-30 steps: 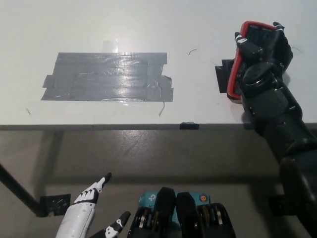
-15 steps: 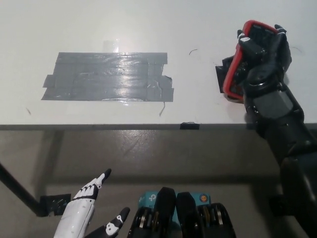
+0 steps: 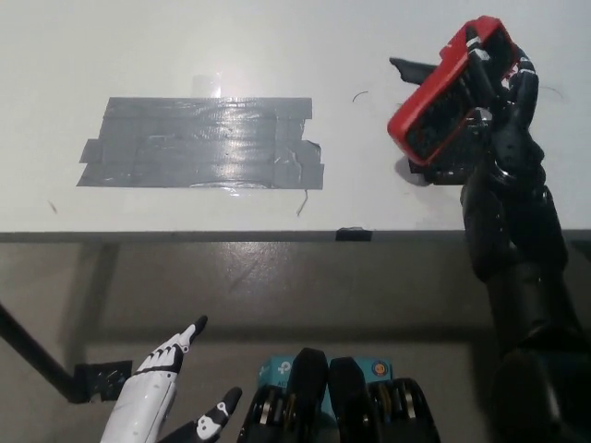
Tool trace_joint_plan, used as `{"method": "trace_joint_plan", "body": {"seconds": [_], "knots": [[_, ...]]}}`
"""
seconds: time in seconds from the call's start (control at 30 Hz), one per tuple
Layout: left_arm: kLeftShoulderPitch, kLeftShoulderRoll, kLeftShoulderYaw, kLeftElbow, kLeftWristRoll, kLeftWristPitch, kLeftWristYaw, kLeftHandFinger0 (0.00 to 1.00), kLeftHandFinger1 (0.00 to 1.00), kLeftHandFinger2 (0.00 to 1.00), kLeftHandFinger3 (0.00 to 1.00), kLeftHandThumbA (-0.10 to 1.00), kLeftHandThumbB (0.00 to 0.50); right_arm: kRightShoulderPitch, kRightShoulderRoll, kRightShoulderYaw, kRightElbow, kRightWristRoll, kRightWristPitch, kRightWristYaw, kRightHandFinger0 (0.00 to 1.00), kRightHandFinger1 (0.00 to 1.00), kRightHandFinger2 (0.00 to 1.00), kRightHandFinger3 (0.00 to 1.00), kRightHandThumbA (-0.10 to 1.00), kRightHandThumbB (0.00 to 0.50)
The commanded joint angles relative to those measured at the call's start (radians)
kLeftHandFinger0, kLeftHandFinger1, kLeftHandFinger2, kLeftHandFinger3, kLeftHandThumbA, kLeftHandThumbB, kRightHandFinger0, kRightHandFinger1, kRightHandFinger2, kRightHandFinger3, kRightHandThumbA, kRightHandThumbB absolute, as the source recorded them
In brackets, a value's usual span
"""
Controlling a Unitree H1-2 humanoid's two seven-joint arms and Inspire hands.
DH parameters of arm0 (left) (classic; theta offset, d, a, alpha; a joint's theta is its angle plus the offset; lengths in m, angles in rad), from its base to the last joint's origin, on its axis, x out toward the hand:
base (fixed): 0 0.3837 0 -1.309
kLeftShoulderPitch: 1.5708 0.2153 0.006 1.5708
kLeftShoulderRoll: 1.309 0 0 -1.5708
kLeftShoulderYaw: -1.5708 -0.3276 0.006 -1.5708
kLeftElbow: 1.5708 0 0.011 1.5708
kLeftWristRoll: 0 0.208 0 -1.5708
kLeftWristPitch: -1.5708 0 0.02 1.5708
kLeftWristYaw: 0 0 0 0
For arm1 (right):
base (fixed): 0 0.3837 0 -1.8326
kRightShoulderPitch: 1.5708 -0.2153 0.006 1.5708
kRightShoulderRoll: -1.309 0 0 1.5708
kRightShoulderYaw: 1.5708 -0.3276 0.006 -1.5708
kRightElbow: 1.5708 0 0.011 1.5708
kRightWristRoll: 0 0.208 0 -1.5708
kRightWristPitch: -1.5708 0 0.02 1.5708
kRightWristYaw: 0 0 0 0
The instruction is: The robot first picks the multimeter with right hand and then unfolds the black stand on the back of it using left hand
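- Multimeter (image 3: 441, 106), red-edged, sits in our black right hand (image 3: 494, 111), fingers wrapped around its body; it is tilted up and we judge it clear of the white table (image 3: 277, 55), at the far right.
- Our white left hand (image 3: 157, 392) rests low at the lower left, below the table edge and well apart from the multimeter; its fingers look spread and hold nothing.
- We judge the pick done and the unfolding of the stand not yet started.
- A dark tab juts from the upper left of the multimeter; we cannot tell whether it is the stand.
- A patch of grey tape (image 3: 199, 143) lies on the table to the left, well apart from the action.
- Risk: our grip covers much of the body, so our fingers may block the stand when the left hand reaches for it.
- Risk: prying with the left hand could twist the multimeter in a grip this tilted, and it could slip and drop onto the table.
- Risk: the left hand has far to travel and could knock the table edge as it rises.
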Motion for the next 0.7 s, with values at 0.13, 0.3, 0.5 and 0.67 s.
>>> {"method": "trace_joint_plan", "body": {"seconds": [0.13,0.3,0.5,0.67], "knots": [[0.041,0.015,0.003,-0.02,-0.033,-0.055,0.022,1.0,1.0,1.0,1.0,0.73,0.031,-0.024,0.147,-0.189,-0.588,0.775,0.304,0.297,0.0,0.28,0.67,1.0,-0.1,0.106],[0.053,-0.018,0.01,-0.09,-0.191,-0.1,0.025,1.0,1.0,1.0,1.0,0.62,0.054,0.072,0.197,-0.157,-0.677,0.923,0.342,0.438,0.0,0.33,0.83,0.87,-0.1,0.184],[0.014,-0.05,-0.007,-0.283,-0.306,-0.098,0.024,1.0,1.0,1.0,1.0,0.51,0.065,0.241,0.247,-0.044,-0.829,1.011,0.344,0.534,0.0,0.24,0.6,0.59,-0.1,0.175],[-0.098,-0.083,-0.016,-0.465,-0.249,-0.036,0.007,1.0,1.0,1.0,1.0,0.66,0.081,0.348,0.279,0.058,-0.974,1.103,0.344,0.474,0.0,0.18,0.61,0.62,-0.1,0.108]]}}
